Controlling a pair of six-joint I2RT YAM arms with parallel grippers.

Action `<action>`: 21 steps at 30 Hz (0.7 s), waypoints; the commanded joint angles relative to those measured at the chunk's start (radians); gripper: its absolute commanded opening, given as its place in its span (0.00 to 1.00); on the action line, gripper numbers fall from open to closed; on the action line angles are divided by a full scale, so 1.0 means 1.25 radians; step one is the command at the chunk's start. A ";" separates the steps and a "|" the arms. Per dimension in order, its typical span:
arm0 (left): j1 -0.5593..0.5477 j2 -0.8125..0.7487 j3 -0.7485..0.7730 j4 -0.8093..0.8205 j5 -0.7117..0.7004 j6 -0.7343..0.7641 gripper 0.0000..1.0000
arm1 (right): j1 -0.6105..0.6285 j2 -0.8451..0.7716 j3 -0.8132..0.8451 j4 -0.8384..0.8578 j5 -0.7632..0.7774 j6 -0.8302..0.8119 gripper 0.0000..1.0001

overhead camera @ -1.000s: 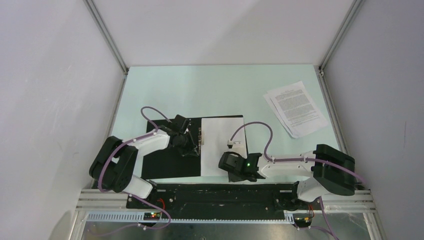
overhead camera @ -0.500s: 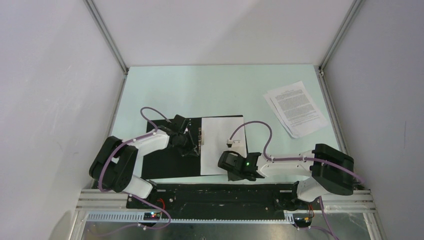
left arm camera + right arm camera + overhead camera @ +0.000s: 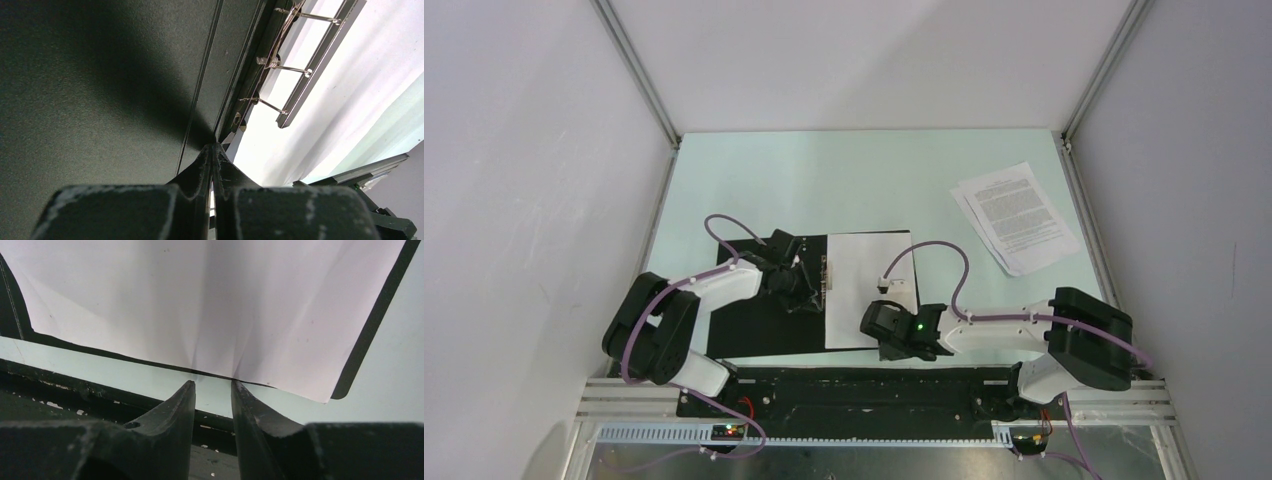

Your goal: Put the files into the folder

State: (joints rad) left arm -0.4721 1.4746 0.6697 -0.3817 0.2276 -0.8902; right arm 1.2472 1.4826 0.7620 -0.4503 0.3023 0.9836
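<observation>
The large flat folder lies open on the pale green table, just in front of the arm bases, with its black inside turned up. A blank white paper sheet covers its right half and sits just beside the metal clip bars at the spine. The second set, the printed sheets full of dense black text, lies well apart, near the far right corner of the table. The left gripper has its fingers closed tip to tip with nothing between them. It points down on the black inside next to the spine, and it seems to press the folder flat. The right gripper has its fingers a little apart, with the tips at the near edge of the blank sheet. Creases spread in the paper from that place, so the tips are probably touching the edge, but I cannot tell if they grasp it. In my judgement the step in hand is to seat the blank sheet squarely in the folder. The next move then calls for the right arm to go to the printed sheets, lift them by an edge without bending them, and lay them on top.
</observation>
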 commanded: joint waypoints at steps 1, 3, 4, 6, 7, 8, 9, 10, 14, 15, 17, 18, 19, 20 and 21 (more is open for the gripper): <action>0.006 0.021 -0.030 -0.021 -0.068 0.033 0.06 | 0.016 -0.058 0.007 -0.024 0.007 -0.010 0.40; 0.007 0.019 -0.025 -0.022 -0.064 0.039 0.07 | 0.020 -0.098 0.007 -0.051 0.004 -0.006 0.48; 0.007 0.019 -0.023 -0.021 -0.062 0.041 0.08 | 0.012 -0.130 0.007 -0.056 0.003 -0.006 0.50; 0.007 0.013 -0.016 -0.022 -0.060 0.047 0.10 | -0.020 -0.181 0.007 -0.069 0.001 -0.013 0.56; 0.007 0.005 -0.008 -0.023 -0.061 0.050 0.12 | -0.036 -0.198 0.007 -0.079 0.004 -0.016 0.60; 0.007 0.000 0.001 -0.023 -0.061 0.056 0.12 | -0.080 -0.231 0.008 -0.086 0.008 -0.021 0.61; 0.008 -0.011 0.008 -0.026 -0.062 0.063 0.15 | -0.106 -0.247 0.008 -0.103 0.023 -0.024 0.63; 0.007 -0.016 0.023 -0.035 -0.063 0.067 0.16 | -0.165 -0.275 0.008 -0.110 0.030 -0.025 0.64; 0.007 -0.049 0.081 -0.065 -0.074 0.080 0.24 | -0.354 -0.351 -0.016 -0.119 0.046 -0.018 0.78; 0.007 -0.060 0.090 -0.070 -0.074 0.083 0.27 | -0.429 -0.379 -0.032 -0.102 0.033 -0.014 0.80; 0.006 -0.077 0.111 -0.078 -0.074 0.088 0.32 | -0.544 -0.410 -0.067 -0.069 -0.011 0.000 0.82; 0.006 -0.086 0.124 -0.082 -0.072 0.090 0.36 | -0.581 -0.419 -0.078 -0.047 -0.037 0.006 0.83; 0.007 -0.089 0.130 -0.083 -0.070 0.092 0.37 | -0.650 -0.435 -0.101 -0.035 -0.045 0.019 0.85; 0.007 -0.093 0.144 -0.085 -0.064 0.092 0.39 | -0.680 -0.441 -0.111 -0.012 -0.062 0.025 0.86; 0.007 -0.095 0.150 -0.085 -0.060 0.092 0.39 | -0.739 -0.448 -0.130 0.000 -0.071 0.038 0.89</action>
State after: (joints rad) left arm -0.4686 1.4055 0.7959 -0.4744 0.1631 -0.8093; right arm 0.4908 0.9592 0.6636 -0.5125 0.2722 0.9779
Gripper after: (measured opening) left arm 0.379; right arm 0.857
